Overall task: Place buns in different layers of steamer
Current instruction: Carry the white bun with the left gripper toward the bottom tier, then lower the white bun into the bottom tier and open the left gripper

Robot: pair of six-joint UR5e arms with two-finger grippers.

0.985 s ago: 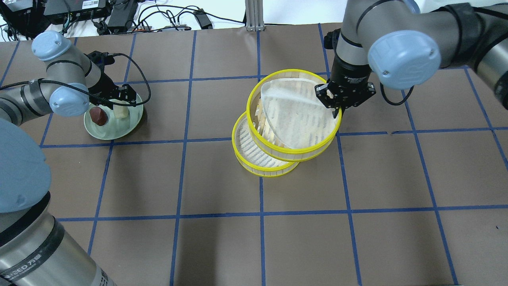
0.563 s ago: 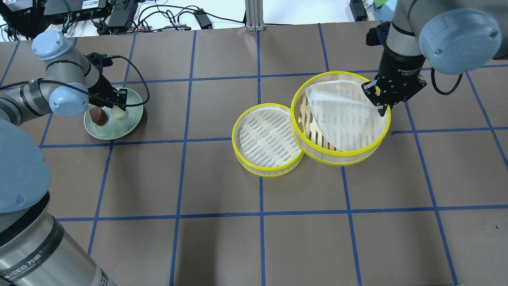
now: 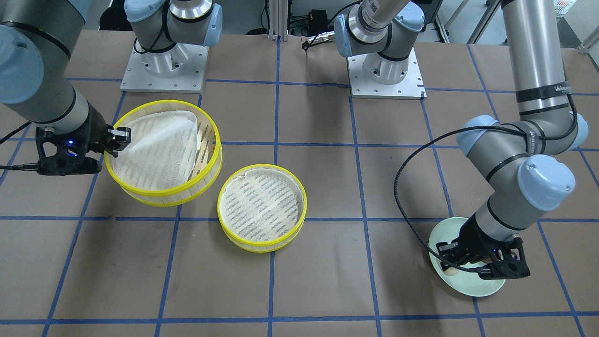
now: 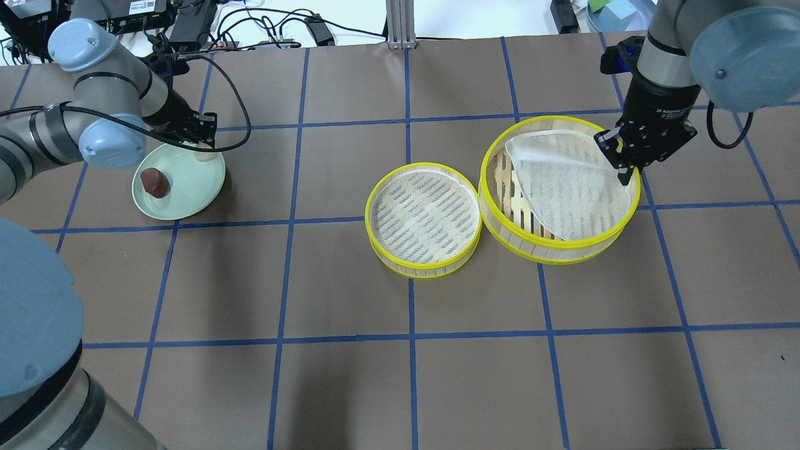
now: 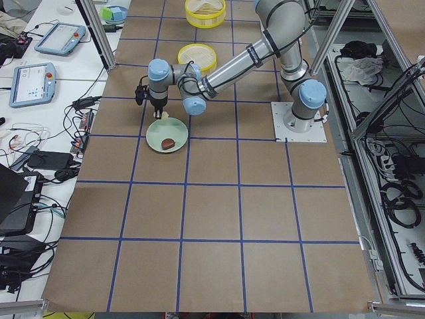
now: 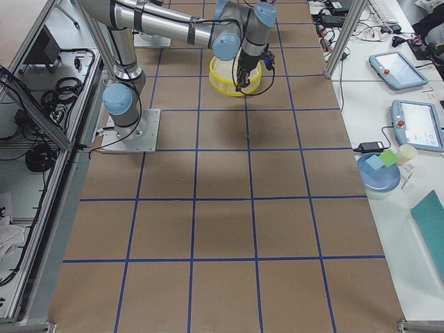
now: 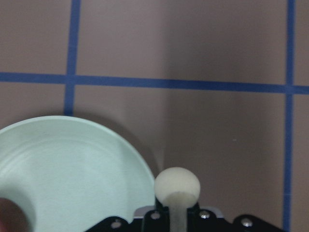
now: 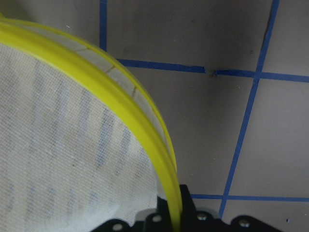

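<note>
My left gripper point(image 4: 201, 149) is shut on the cream-white bun point(image 4: 202, 155) and holds it over the far edge of the pale green plate point(image 4: 187, 182). The left wrist view shows this bun point(image 7: 177, 185) between the fingers. The reddish-brown bun point(image 4: 155, 182) lies on the plate. My right gripper point(image 4: 625, 174) is shut on the yellow rim of one steamer layer point(image 4: 556, 245) and holds it slightly tilted, right beside the other layer point(image 4: 422, 269). Its white liner point(image 4: 565, 187) is folded up on one side. The rim point(image 8: 149, 135) curves through the right wrist view.
Brown table paper with a blue tape grid lies all around. Cables and power bricks point(image 4: 187, 25) lie beyond the far table edge. In the front-facing view both arm bases point(image 3: 164, 70) stand behind the steamer layers point(image 3: 262, 243).
My right gripper has carried the upper layer off the lower one to the right, beside it. My left gripper has closed on the cream bun and lifted it off the plate.
</note>
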